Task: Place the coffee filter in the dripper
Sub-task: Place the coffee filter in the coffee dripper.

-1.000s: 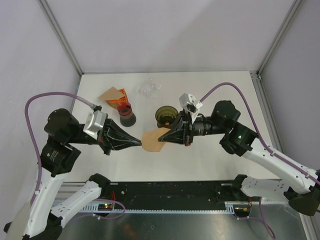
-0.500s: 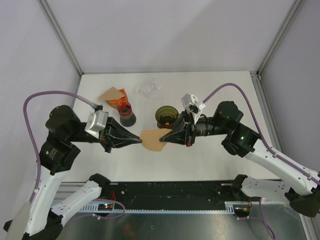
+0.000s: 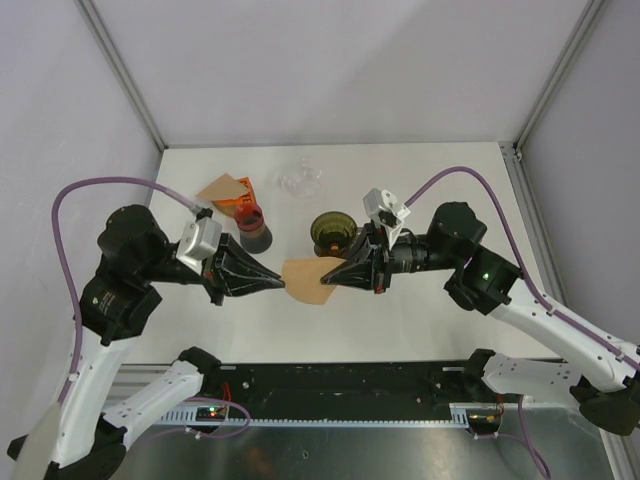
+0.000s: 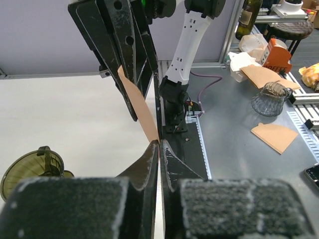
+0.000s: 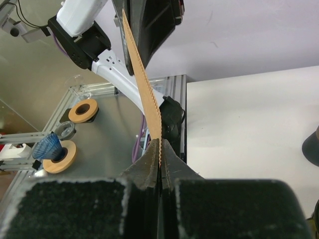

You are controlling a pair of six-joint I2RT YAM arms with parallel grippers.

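Note:
The brown paper coffee filter [image 3: 310, 280] hangs above the table between my two grippers, seen edge-on in both wrist views [image 4: 137, 104] [image 5: 142, 89]. My right gripper [image 3: 322, 278] is shut on its right edge, the serrated rim pinched between the fingertips [image 5: 159, 142]. My left gripper [image 3: 281, 284] is at the filter's left edge; its jaws are shut, with the edge pinched between them [image 4: 159, 143]. The dark olive dripper [image 3: 332, 230] stands on the table just behind the filter, low at the left in the left wrist view [image 4: 32, 167].
A dark cup with a red top [image 3: 254, 230] stands left of the dripper. Behind it lie a flat brown filter and an orange packet [image 3: 225, 188]. A clear glass vessel [image 3: 300, 180] sits near the back edge. Frame posts rise at the back corners.
The left jaws are still shut at the filter's edge. The left arm has shifted a little; the right gripper keeps its grip and barely moves.

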